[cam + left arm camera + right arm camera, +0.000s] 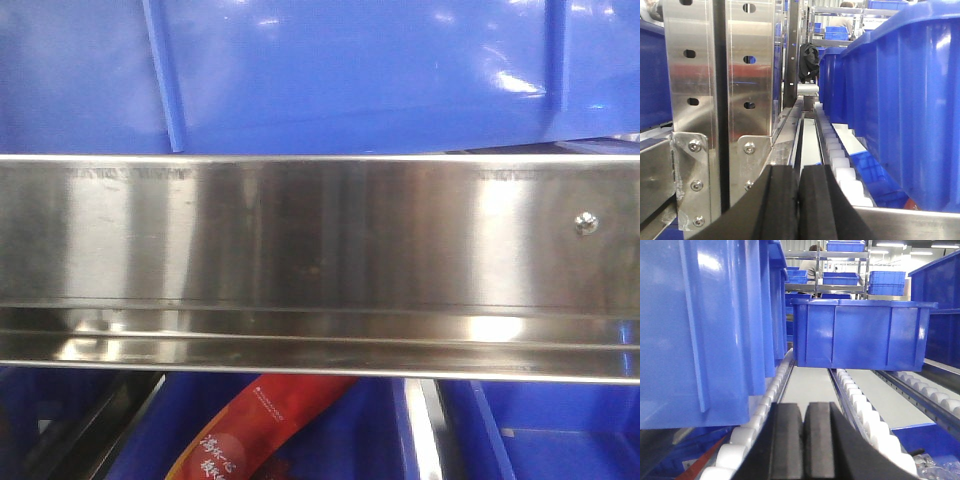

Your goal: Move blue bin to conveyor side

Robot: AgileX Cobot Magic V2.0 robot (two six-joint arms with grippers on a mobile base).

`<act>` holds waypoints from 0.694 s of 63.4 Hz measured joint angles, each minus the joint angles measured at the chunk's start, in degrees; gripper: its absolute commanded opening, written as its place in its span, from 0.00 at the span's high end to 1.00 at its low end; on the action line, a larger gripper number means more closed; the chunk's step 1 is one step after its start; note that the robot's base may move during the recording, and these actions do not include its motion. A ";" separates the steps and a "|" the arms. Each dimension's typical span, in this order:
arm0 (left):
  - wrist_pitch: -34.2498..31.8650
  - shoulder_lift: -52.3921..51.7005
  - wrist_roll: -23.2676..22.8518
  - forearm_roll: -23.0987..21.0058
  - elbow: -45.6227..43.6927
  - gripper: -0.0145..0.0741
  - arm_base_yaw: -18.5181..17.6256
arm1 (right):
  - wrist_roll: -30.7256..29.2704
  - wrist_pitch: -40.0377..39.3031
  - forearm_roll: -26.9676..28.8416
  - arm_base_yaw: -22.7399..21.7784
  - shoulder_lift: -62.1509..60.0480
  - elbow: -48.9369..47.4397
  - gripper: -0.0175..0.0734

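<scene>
The blue bin [350, 70] fills the top of the front view, standing on the roller rack above a steel rail. In the left wrist view its ribbed wall [905, 100] rises on the right. My left gripper [799, 172] is shut and empty, low beside that wall and apart from it. The right wrist view has the bin's other wall [705, 325] on the left, resting on white rollers. There my right gripper [804, 410] is shut on nothing, just right of the wall without touching it. The conveyor side is out of view.
A shiny steel rail [320, 250] crosses the front view, and below it is a blue crate with a red packet [260, 430]. Perforated steel posts [715, 75] stand left of my left gripper. Another blue crate [860, 332] sits ahead on the rollers [855, 400].
</scene>
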 measured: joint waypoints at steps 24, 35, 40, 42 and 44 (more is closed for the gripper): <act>0.00 0.00 0.00 0.00 0.00 0.83 0.00 | 0.00 0.00 0.00 0.00 0.00 0.00 0.91; 0.00 0.00 0.00 0.00 0.00 0.83 0.00 | 0.00 0.00 0.00 0.00 0.00 0.00 0.91; 0.00 0.00 0.00 0.00 0.00 0.83 0.00 | 0.00 0.00 0.00 0.00 0.00 0.00 0.91; 0.00 0.00 0.00 0.00 0.00 0.83 0.00 | 0.00 0.00 0.00 0.00 0.00 0.00 0.91; 0.00 0.00 0.00 0.00 0.00 0.83 0.00 | 0.00 0.00 0.00 0.00 0.00 0.00 0.91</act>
